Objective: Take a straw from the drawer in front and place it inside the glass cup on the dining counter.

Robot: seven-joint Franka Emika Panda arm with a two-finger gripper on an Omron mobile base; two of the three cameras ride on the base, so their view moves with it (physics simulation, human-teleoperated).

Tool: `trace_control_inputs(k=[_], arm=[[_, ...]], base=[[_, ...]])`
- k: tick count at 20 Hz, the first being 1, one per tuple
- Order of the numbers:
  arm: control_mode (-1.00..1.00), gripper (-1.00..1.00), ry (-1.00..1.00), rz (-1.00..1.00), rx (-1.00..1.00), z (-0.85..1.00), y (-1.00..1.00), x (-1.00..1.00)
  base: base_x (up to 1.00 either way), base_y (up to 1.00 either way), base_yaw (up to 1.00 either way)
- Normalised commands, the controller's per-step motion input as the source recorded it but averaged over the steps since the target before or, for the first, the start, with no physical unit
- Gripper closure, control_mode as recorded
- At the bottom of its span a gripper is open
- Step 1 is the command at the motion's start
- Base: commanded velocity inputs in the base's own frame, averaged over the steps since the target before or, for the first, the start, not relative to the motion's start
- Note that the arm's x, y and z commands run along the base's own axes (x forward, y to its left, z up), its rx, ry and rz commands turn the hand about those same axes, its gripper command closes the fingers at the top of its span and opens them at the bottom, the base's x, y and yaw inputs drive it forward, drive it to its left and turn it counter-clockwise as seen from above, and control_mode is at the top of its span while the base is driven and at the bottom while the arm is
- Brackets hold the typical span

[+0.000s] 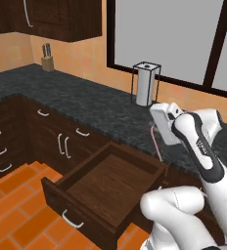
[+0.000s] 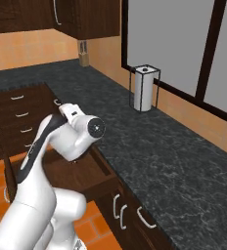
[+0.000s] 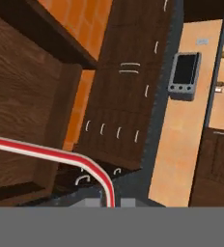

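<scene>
Red-and-white straw (image 3: 51, 153) sits clenched in my claw (image 3: 109, 201), lifted above the open drawer (image 1: 103, 188). Step 1 looks done; next I must carry it to the cup.

Near the drawer (image 1: 103, 188), the arm (image 1: 196, 146) is glossy white with bulbous rounded links, dark grey bands at its joints, small dark lettering on the forearm and a round black cap on the wrist.

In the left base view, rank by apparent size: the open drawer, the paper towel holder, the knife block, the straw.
1. drawer, largest, though nearest the camera.
2. paper towel holder.
3. knife block, small and far back.
4. straw, a thin line below the gripper.
</scene>
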Motion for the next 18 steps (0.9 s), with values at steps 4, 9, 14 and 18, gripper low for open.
trace_control_inputs(k=[4, 9, 14, 18], arm=[[-1.0, 1.0, -0.73, 0.08, -0.1, -0.18, 0.14, -0.12], [-1.0, 1.0, -0.57, 0.01, -0.19, -0.64, 0.05, -0.02], [-1.0, 1.0, -0.36, -0.01, -0.45, -0.08, 0.22, -0.19], [-1.0, 1.0, -0.17, -0.06, -0.53, 0.0, 0.35, -0.11]], base=[[0.0, 0.0, 0.0], [0.0, 0.0, 0.0], [0.0, 0.0, 0.0], [0.0, 0.0, 0.0]])
